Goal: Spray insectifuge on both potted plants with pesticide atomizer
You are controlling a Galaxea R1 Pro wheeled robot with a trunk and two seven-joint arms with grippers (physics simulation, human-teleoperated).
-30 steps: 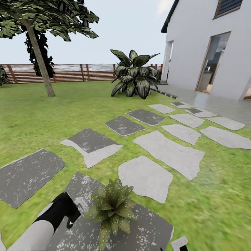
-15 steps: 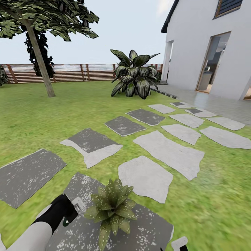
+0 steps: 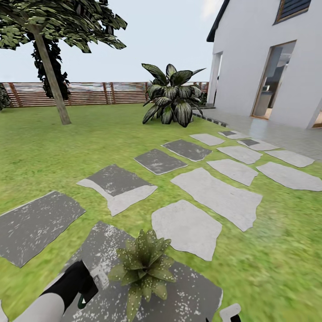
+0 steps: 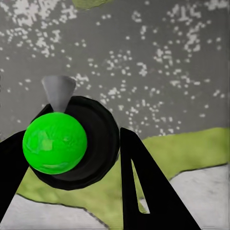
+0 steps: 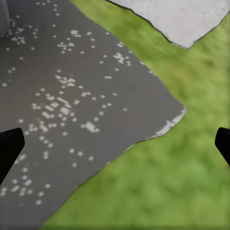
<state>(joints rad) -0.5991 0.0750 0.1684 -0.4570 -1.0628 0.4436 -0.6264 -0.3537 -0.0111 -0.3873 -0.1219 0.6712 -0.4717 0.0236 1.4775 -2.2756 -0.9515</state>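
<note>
Clamped in my left gripper (image 4: 72, 158) is the dark green-black spray bottle with pale trigger head (image 3: 96, 277); my right gripper (image 5: 115, 143) stands wide apart.
From my head camera, the bottle sits at nine o'clock of the green rosette plant (image 3: 143, 266), just beside it, over a speckled dark grey stepping stone (image 3: 188, 293) in the lawn (image 3: 277, 250).

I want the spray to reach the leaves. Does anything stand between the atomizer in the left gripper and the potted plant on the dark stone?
Nothing visible does. The left gripper holds the pesticide atomizer just beside the potted plant, with bare dark stepping stone between them.
</note>
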